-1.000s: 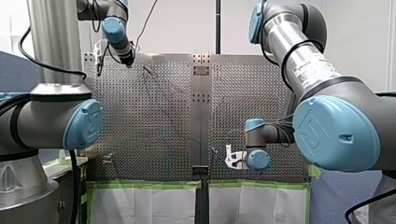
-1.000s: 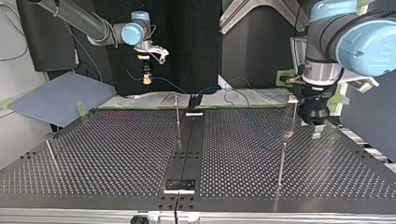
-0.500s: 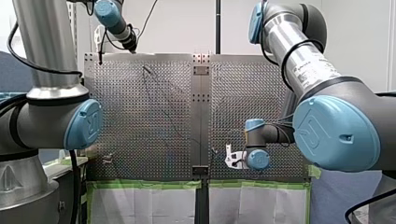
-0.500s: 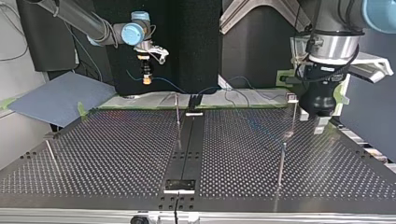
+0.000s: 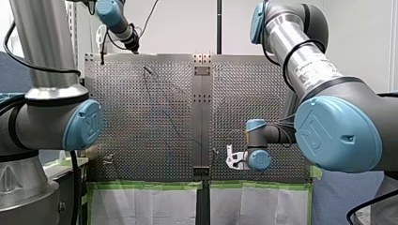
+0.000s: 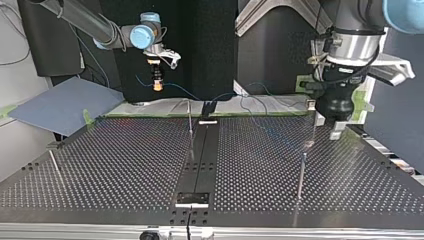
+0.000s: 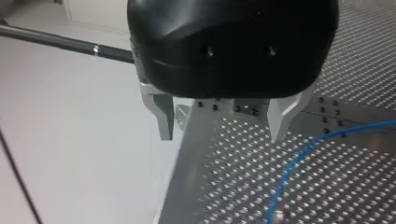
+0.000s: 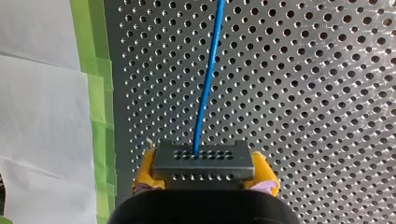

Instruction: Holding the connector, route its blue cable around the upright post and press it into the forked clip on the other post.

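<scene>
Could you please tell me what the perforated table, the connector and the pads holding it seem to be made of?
Silvery perforated table: likely metal sheet, satin; it glints between drilled holes.
Dark grey rectangular connector: matte, plastic or metal, undecidable; rows of small holes.
Yellow pads on my right hand: probably soft rubber or foam, dull.
</scene>
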Tool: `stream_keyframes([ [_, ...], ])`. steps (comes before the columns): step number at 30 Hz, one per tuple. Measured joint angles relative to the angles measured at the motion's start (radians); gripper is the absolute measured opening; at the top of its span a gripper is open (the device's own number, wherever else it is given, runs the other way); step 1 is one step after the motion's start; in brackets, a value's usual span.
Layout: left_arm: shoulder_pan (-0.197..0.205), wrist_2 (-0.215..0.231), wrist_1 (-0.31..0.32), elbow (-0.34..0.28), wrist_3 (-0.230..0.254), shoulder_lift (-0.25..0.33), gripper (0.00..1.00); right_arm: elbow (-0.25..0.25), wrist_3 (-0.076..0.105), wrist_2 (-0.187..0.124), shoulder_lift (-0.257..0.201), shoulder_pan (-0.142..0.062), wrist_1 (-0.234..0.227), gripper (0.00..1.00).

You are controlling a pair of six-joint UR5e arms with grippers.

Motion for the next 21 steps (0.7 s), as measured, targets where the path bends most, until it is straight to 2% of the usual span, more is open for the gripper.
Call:
stream_keyframes([
  [6,-0.017,-0.039,-0.015,-0.002,0.014,-0.015,1.00,0.000,-0.001,0.000,0.000,0.000,0.003,0.00],
  [14,-0.035,-0.060,-0.019,-0.012,0.015,-0.025,1.00,0.000,-0.001,0.000,0.000,-0.001,0.003,0.00],
  [21,-0.044,-0.112,-0.024,-0.014,0.016,-0.030,1.00,0.001,-0.001,0.000,0.000,-0.001,0.003,0.00],
])
